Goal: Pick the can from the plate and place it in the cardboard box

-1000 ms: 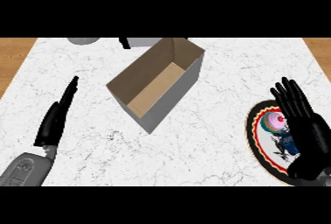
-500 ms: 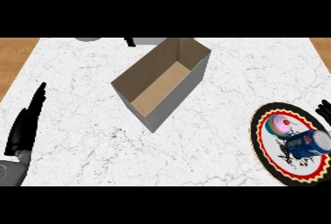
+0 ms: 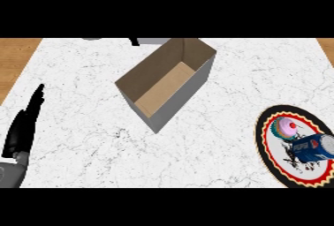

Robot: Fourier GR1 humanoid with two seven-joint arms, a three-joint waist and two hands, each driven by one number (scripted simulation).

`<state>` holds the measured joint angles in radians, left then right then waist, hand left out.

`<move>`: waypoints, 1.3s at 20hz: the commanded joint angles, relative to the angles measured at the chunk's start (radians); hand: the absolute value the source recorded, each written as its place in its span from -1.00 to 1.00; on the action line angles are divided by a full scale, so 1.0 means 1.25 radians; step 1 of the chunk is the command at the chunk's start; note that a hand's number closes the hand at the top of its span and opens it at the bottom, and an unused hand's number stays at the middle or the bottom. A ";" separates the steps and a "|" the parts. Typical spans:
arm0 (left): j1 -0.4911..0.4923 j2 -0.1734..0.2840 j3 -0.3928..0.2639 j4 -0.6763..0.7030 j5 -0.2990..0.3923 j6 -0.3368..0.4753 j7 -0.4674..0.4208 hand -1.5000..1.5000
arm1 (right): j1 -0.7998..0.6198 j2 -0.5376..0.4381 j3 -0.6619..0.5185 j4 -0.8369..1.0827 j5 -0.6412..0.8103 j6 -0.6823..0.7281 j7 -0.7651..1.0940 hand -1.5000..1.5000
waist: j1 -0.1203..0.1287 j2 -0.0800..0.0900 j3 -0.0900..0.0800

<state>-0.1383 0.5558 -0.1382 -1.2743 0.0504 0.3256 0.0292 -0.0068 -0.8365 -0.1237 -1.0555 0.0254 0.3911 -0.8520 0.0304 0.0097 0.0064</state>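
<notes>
**Can on its plate, left hand resting at the edge**

Looking down from the head view, I start at the far left, where my left hand [image 3: 23, 123] lies along the marble surface [image 3: 85, 132], its fingers straight and pressed together, pointing away from me, holding nothing. The grey forearm [image 3: 9, 172] comes in below it at the lower left corner. My right hand does not show anywhere.

Moving toward the middle, I see the cardboard box [image 3: 166, 81] sitting open-topped and angled on the surface, its brown inside bare. It is well apart from the left hand.

Over at the right edge sits the round plate [image 3: 277, 165], dark-rimmed with a red and cream border. The blue can [image 3: 314, 148] stands upright on the plate, beside a pink cupcake.
</notes>
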 commanded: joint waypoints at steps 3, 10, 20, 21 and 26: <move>-0.028 0.016 0.011 0.004 0.003 -0.026 0.026 0.00 | -0.062 -0.115 0.094 0.082 0.180 0.007 -0.154 -1.00 | 0.006 0.001 -0.002; -0.012 0.011 0.020 0.017 -0.007 -0.033 0.013 0.00 | -0.196 -0.148 0.240 0.113 0.337 -0.010 -0.080 -1.00 | 0.011 0.000 -0.004; -0.042 -0.016 0.050 0.012 -0.041 -0.042 0.053 0.00 | -0.325 -0.064 0.323 0.230 0.476 -0.021 -0.044 -1.00 | -0.015 -0.005 -0.005; 0.014 -0.027 0.053 0.011 -0.051 -0.034 -0.007 0.00 | -0.350 -0.053 0.321 0.256 0.487 -0.018 -0.060 -1.00 | -0.012 -0.005 -0.005; 0.040 -0.025 0.084 -0.037 -0.052 -0.056 0.018 0.00 | -0.359 -0.019 0.314 0.301 0.522 -0.042 -0.076 -1.00 | -0.015 -0.007 -0.005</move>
<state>-0.1202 0.5293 -0.0569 -1.2877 -0.0064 0.2690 0.0483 -0.4255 -0.8880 0.2740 -0.7354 0.6378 0.2938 -0.8836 0.0146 0.0025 0.0006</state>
